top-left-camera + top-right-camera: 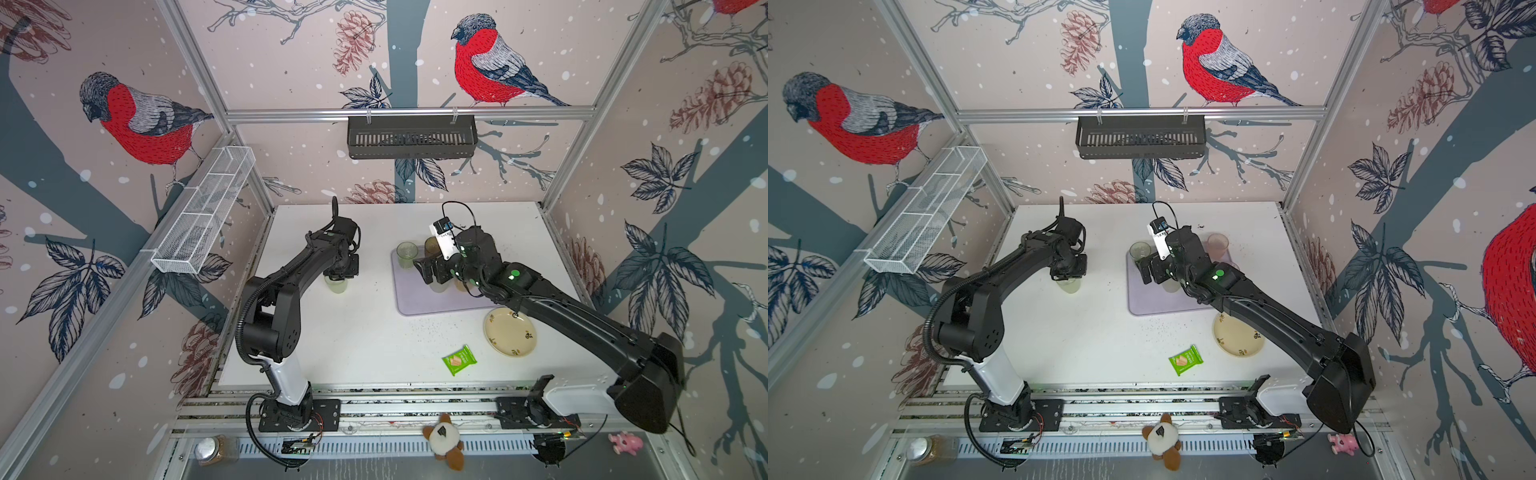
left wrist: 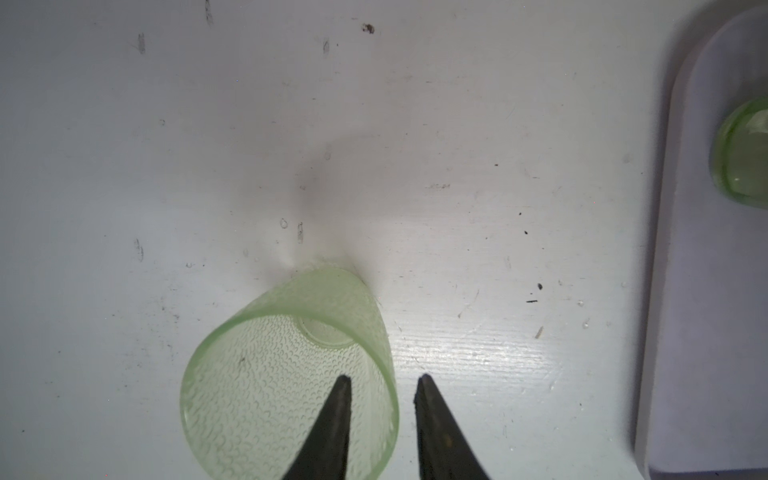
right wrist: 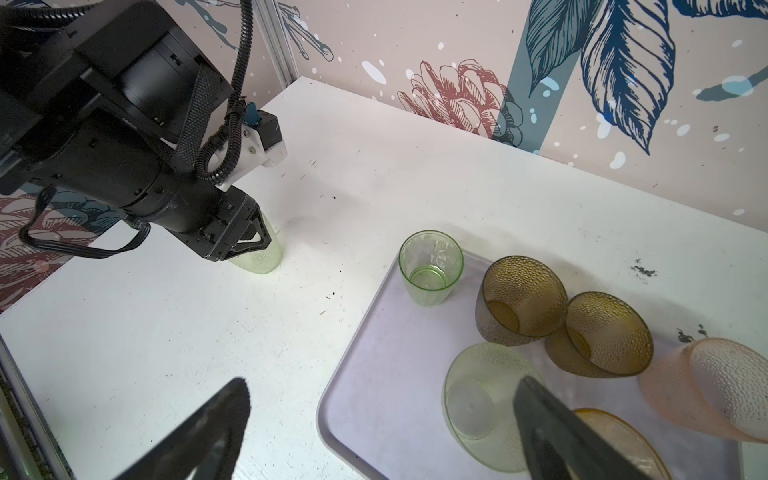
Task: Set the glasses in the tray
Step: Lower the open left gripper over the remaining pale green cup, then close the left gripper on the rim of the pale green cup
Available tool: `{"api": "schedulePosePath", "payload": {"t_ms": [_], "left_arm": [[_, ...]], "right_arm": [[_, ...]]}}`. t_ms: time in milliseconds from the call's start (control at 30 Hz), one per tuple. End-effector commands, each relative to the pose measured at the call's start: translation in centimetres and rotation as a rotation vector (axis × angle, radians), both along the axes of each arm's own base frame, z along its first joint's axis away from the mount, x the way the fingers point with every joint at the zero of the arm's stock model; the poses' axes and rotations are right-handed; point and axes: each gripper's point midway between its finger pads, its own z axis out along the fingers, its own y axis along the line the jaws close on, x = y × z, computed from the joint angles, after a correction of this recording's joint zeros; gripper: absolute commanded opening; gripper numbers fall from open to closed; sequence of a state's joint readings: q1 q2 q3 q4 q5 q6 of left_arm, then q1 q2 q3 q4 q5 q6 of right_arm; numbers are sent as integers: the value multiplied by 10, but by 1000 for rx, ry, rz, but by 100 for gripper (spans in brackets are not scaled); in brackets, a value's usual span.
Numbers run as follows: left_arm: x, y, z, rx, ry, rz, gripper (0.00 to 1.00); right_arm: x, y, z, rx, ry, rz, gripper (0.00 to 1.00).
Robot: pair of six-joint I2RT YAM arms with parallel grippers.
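Left gripper (image 2: 382, 376): slightly spread, astride green tumbler (image 2: 270, 374) rim, left of tray (image 3: 365, 353)
Right gripper (image 3: 382, 381): spread wide above tray

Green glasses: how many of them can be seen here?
2. One green glass stands on the table, its rim between the fingers of the left gripper; a second green glass stands in the tray's far left corner. More may be hidden.
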State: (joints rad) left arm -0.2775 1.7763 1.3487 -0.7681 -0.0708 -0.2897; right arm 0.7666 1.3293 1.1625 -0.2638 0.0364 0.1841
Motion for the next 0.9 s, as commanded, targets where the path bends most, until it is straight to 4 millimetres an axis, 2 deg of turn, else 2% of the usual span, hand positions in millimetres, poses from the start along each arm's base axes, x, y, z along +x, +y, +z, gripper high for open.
{"api": "schedulePosePath", "payload": {"t_ms": [0,867], "left_arm": [[3,-1,0,-11,-6,6,28],[4,-2,-7,-8,9,5,20]], "right_arm": [[2,3,7,20,-15,2,100],[5,4,4,7,-13,2,100]]}}
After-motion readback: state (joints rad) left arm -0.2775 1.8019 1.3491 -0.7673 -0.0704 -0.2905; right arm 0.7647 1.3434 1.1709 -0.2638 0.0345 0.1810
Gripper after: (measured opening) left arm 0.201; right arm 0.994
